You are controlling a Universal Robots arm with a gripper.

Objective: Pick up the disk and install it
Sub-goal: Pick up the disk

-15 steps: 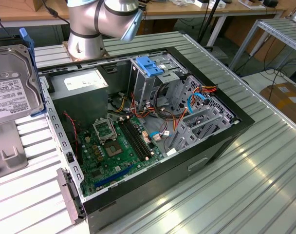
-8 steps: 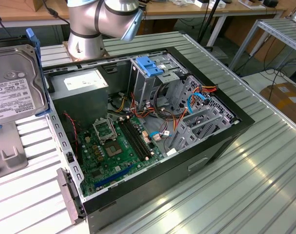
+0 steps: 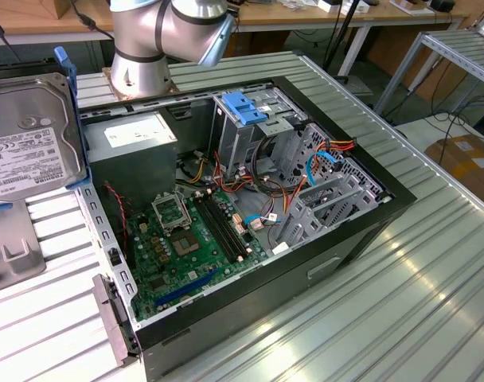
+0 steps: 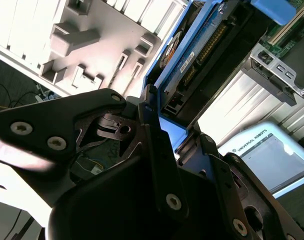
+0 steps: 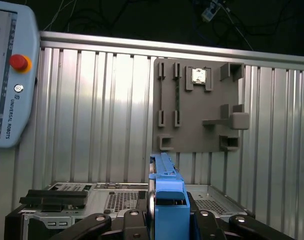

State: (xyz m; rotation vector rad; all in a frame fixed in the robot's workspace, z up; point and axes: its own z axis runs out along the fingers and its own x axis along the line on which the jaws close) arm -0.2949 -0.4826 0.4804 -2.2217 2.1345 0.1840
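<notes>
The gripper (image 5: 168, 222) is closed on the disk (image 5: 167, 192). Its black fingers (image 4: 157, 150) press against both sides of the bright blue carrier frame, and in the first wrist view the drive stands edge-on between them. Beyond it in that view are a grey fixture plate (image 5: 197, 105) lying on the ribbed metal table (image 5: 92, 115) and a teach pendant (image 5: 9, 75).

In the exterior view the disk shows its labelled face, at nine o'clock from the open computer case (image 3: 345, 239) and just beside the case wall. The arm (image 3: 146, 40) stands at eleven o'clock of the case. Inside the case, a broad blue bracket (image 3: 246, 106) sits near twelve o'clock and the green motherboard (image 3: 186, 239) at seven o'clock.
</notes>
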